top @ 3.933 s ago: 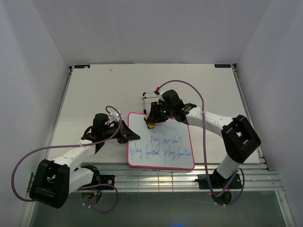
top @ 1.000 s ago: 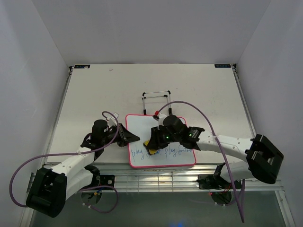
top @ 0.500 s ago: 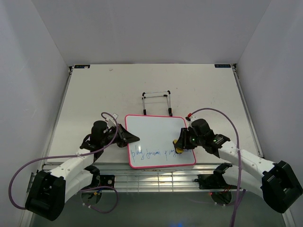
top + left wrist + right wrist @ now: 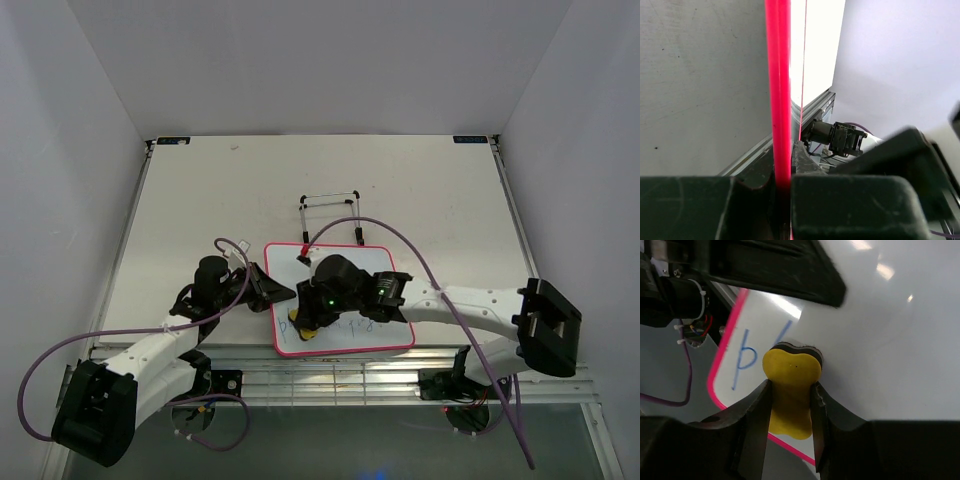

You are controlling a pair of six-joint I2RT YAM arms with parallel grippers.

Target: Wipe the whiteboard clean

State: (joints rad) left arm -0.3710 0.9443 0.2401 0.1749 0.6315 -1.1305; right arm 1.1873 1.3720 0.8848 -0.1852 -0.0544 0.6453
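Observation:
The whiteboard (image 4: 345, 262), white with a pink-red frame, is held up off the table near its front edge. My left gripper (image 4: 281, 294) is shut on its left frame edge (image 4: 778, 90). My right gripper (image 4: 309, 326) is shut on the yellow bone-shaped eraser (image 4: 791, 377), whose dark felt face presses on the board's lower left part (image 4: 890, 315). Blue letters (image 4: 745, 360) remain just left of the eraser, by the board's corner. A faint line of blue writing (image 4: 385, 325) shows along the board's lower edge, partly hidden by the right arm.
A thin wire stand (image 4: 331, 215) sits on the table just behind the board. Slotted metal rails (image 4: 340, 375) run along the front edge below the board. White walls enclose the table on three sides.
My right gripper has swept the eraser across the board from its right edge to its lower left corner, and the lower line of writing has grown fainter. The left gripper keeps its hold.

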